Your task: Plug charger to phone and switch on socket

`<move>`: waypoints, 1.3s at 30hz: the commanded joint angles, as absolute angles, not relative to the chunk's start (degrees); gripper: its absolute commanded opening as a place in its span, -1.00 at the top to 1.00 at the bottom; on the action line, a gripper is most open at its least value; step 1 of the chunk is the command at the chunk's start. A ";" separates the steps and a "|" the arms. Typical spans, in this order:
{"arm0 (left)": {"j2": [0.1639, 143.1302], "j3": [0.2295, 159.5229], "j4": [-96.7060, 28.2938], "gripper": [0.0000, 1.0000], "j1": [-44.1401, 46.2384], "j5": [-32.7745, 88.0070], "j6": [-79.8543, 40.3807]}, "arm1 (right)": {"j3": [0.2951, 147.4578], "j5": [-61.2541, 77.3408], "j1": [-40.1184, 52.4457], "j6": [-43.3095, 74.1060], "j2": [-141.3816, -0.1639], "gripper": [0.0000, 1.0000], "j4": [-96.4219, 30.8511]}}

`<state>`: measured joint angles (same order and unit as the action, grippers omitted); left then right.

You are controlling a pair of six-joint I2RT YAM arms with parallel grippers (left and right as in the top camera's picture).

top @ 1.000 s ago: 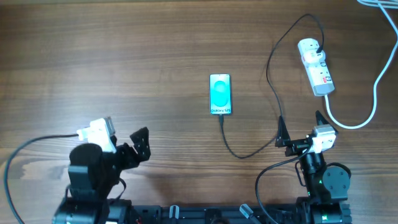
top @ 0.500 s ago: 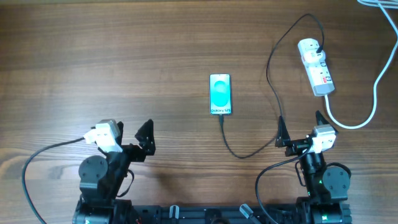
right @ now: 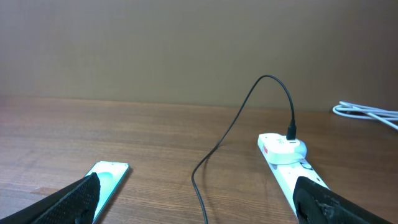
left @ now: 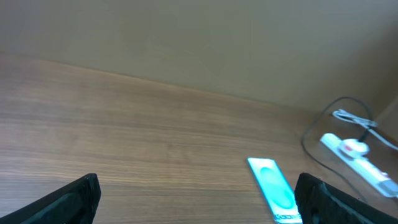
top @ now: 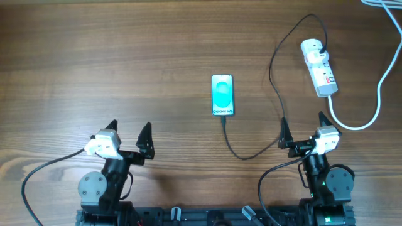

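The phone lies flat, teal screen up, well ahead of both pairs of fingers and between the two grippers. From the left wrist the phone sits beyond the gap, just inside the right-hand finger. From the right wrist the phone sits just past the left-hand finger.

The charger has its dark tip against the phone's near end, the one facing the fingers. Whether it is seated in the port cannot be told. From there the black cable curves toward the right gripper and passes close by its left finger. It then runs away beyond the fingertips, loops over and drops into the white adapter. That adapter sits on the far end of the socket.

The socket lies ahead of the right gripper's fingers and off to their right, well apart from them. The red switch marks are too small to tell how the switches stand. A thick white cord leaves the socket's near end, swings right and runs away out of view.

The left gripper has its fingers spread wide with nothing between them, and it is well apart from the phone. The right gripper's fingers are likewise spread wide and grip nothing. Everything rests on a wooden table.
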<state>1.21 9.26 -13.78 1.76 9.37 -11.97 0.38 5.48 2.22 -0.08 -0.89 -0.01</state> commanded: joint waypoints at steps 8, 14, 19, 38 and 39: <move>0.16 8.45 -13.43 -1.00 -1.78 10.04 -7.42 | 0.30 4.67 2.39 0.05 -0.21 -0.99 0.10; 0.16 8.25 -12.97 -1.00 -1.78 9.54 -4.67 | 0.30 4.67 2.39 0.05 -0.21 -0.99 0.10; 0.16 3.38 -3.16 -1.00 -1.78 9.56 -4.69 | 0.30 4.67 2.39 0.05 -0.21 -0.99 0.10; 0.16 0.32 -4.10 -1.00 -1.78 5.13 4.32 | 0.30 4.67 2.39 0.05 -0.21 -0.99 0.10; 0.16 0.32 -4.19 -1.00 -1.78 4.32 4.93 | 0.30 4.67 2.39 0.05 -0.21 -0.99 0.12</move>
